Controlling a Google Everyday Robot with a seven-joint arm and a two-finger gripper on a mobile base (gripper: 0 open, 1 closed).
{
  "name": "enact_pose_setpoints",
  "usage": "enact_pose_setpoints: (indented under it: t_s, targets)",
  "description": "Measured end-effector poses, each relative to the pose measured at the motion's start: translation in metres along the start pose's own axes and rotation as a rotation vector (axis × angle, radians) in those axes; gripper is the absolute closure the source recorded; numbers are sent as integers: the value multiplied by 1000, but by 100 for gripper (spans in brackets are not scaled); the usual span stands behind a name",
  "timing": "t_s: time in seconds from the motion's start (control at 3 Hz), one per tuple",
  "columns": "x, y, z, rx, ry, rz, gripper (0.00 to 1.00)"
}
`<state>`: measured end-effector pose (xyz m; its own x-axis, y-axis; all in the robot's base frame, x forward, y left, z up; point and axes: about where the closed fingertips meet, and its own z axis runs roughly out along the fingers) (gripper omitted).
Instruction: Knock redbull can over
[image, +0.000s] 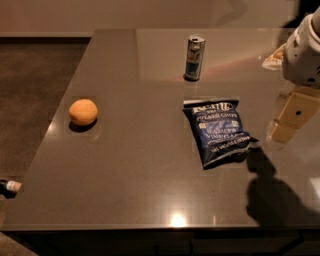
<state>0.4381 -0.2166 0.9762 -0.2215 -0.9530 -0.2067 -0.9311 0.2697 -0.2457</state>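
The redbull can (194, 57) stands upright at the far middle of the grey table (140, 170). It is slim and silver with blue panels and a shiny top. My gripper (284, 131) hangs from the white arm at the right edge of the view, above the table. It is to the right of the can and nearer the camera, well apart from it, and just right of the chip bag.
A dark blue chip bag (220, 131) lies flat between the gripper and the table's middle. An orange (83, 111) sits at the left. A small bottle-like object (10, 186) lies on the floor beyond the table's left edge.
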Motion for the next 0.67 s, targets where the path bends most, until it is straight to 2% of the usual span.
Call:
enact_pose_setpoints:
  t_s: [0.33,0.67]
  targets:
    - [0,0,0,0,0,0,0]
    - [-13,-26,-1,51,-16,29,0]
